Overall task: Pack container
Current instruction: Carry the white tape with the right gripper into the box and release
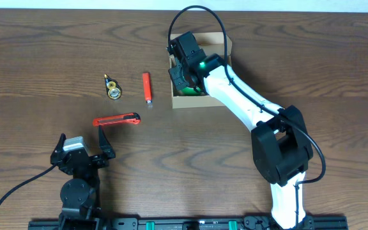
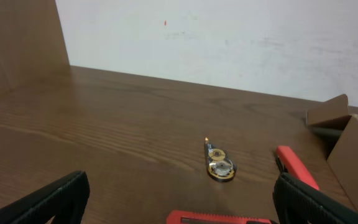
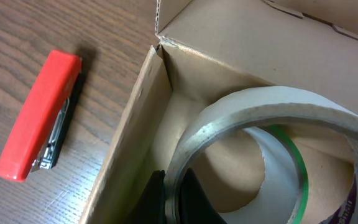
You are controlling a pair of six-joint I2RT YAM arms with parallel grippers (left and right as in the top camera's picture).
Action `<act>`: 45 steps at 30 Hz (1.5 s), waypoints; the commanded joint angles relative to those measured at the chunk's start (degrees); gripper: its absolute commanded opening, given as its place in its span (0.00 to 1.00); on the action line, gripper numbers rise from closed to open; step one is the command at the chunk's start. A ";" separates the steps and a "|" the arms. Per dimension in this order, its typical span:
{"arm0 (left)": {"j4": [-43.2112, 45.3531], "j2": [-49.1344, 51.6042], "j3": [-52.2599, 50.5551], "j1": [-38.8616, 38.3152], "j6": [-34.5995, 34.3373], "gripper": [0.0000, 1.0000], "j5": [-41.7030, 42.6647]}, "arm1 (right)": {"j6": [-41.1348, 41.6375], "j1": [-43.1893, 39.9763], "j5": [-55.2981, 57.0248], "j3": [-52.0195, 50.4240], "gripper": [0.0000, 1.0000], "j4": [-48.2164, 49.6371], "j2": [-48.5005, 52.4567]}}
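Tan corrugated cardboard makes up the container [image 1: 197, 103], a small plain box standing open near the middle of the table's back edge, its flap lid raised on the far side. The right gripper [image 3: 173, 194] reaches down inside it, dark fingers pressed together on the wall of a clear tape roll [image 3: 260, 118], a glossy, translucent ring. A thin green edge shows within its hollow, with part of a printed purple label at the lower right.

The step in hand looks like placing the roll. The next move calls for lowering it flat onto the box floor, spreading the fingers, and lifting straight out without catching the side wall.

Three things lie outside, left of the box. An orange-red stapler [image 1: 147, 87], blocky and smooth, is nearest it. A small rounded correction-tape dispenser [image 1: 113, 88] with a see-through shell lies further left, and a slim red utility knife [image 1: 116, 119] lies nearer the robot. The left gripper [image 1: 83, 139] hovers near that knife, jaws spread wide and empty.
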 commanded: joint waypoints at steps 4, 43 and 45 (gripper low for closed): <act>-0.66 -0.42 -1.97 0.20 0.61 0.95 -0.57 | 1.75 1.29 -0.72 1.51 0.01 -2.51 0.55; -0.66 -0.42 -1.97 0.20 0.61 0.95 -0.57 | 2.82 1.25 -2.27 8.09 0.02 -10.91 3.06; -0.66 -0.42 -1.97 0.20 0.61 0.95 -0.57 | 2.82 1.25 -2.27 8.09 0.19 -10.93 3.06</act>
